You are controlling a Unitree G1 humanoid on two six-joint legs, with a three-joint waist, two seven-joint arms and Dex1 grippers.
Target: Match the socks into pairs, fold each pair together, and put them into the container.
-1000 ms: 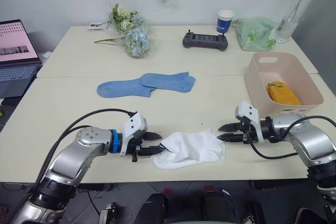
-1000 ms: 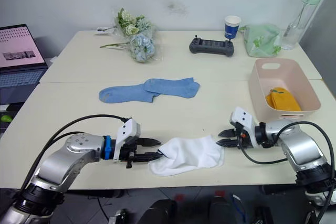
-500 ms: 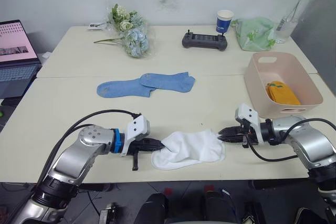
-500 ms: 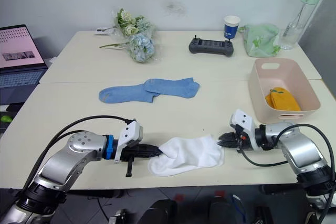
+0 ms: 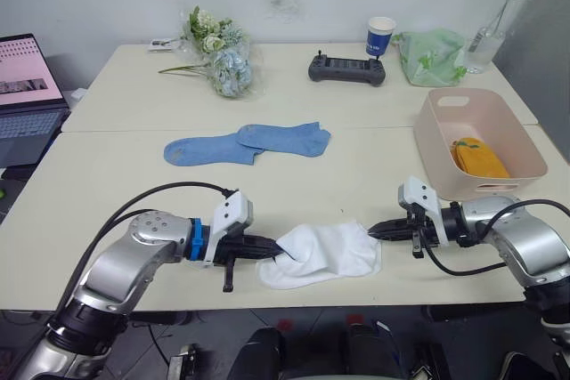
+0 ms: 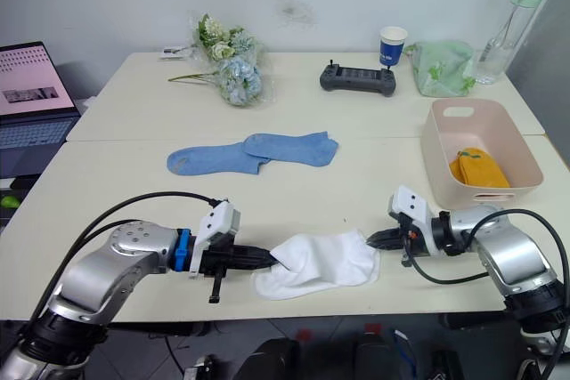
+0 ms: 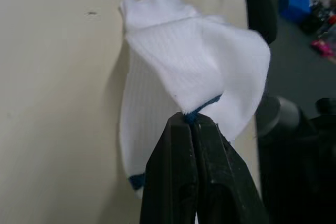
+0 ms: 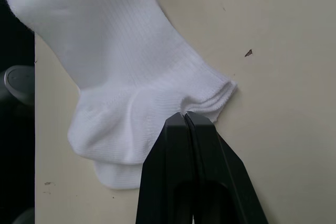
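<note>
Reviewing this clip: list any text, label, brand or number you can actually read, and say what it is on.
Nothing can be read.
Laptop screen: lines of text on a pink page, too small to read.
Blue-and-white paper cup: no legible print.
Black handheld controller: no legible marking.
Bottle: no legible label.

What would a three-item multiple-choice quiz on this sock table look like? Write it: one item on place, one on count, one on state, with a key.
1. Where do the yellow socks lie?
A. in the pink container
B. beside the flowers
C. on the laptop

2. How many light blue socks lie on the table?
A. one
B. two
C. four

3. How do the two grippers stand?
A. both open above the table
B. only the left shut
C. both shut on the white socks

Key: 1 A, the yellow bundle sits inside the tub. 2 B, two overlapping blue socks lie mid-table. 3 C, the left gripper pinches the dark-trimmed edge and the right gripper pinches the opposite end.
</note>
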